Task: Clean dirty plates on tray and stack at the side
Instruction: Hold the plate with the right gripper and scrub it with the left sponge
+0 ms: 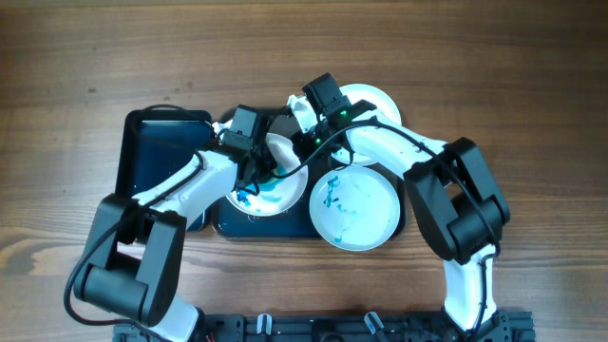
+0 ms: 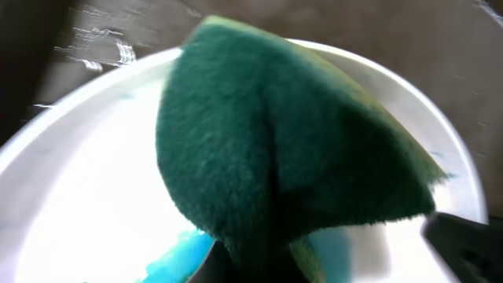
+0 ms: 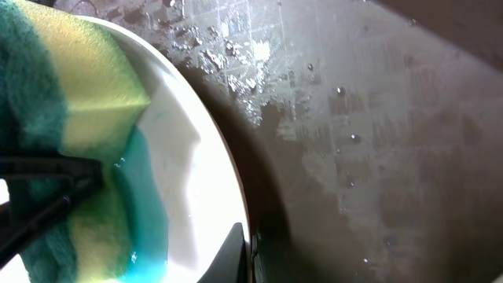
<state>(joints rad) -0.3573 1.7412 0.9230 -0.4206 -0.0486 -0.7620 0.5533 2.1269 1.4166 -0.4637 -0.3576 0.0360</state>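
Observation:
Three white plates show in the overhead view. The left plate [image 1: 283,196], with teal smears, lies on the dark tray [image 1: 285,229]. My left gripper [image 1: 258,173] is shut on a green and yellow sponge [image 2: 283,149] and presses it onto this plate [image 2: 71,196]. My right gripper [image 1: 306,135] is shut on the same plate's rim [image 3: 212,181], with its fingers [image 3: 245,251] on either side of the edge. The sponge also shows in the right wrist view [image 3: 78,110]. A second stained plate [image 1: 356,211] lies at the right of the tray. The third plate [image 1: 378,101] sits behind, partly hidden by the right arm.
A smaller deep black tray [image 1: 152,157] stands left of the large tray, partly under my left arm. The large tray's wet surface [image 3: 377,141] shows beside the held plate. Wooden table [image 1: 494,66] surrounds everything.

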